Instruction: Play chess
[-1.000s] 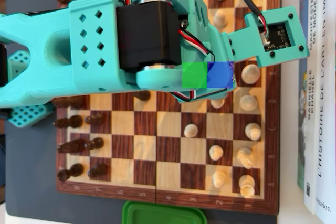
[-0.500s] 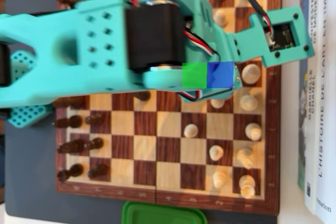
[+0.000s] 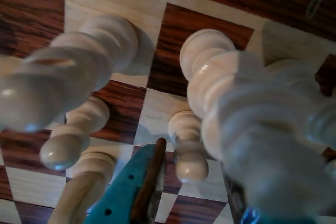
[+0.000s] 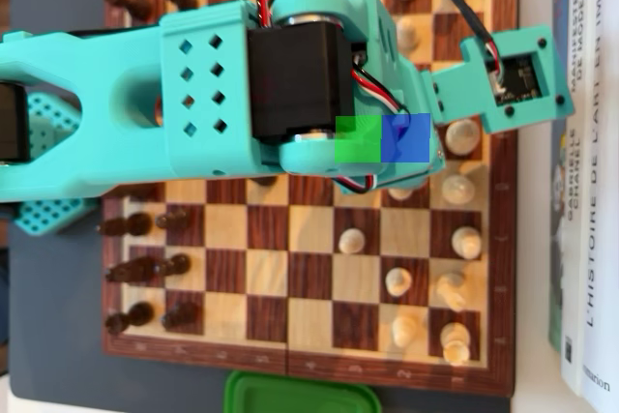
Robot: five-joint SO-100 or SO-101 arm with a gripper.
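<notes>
Arm [image 4: 193, 103] shifted rightward over chessboard [image 4: 290, 268] since preceding frames. Gripper [image 3: 191, 182], at wrist view's lower centre, stands parted around a white pawn [image 3: 188, 148], unclamped; capture of that piece appears imminent.
</notes>
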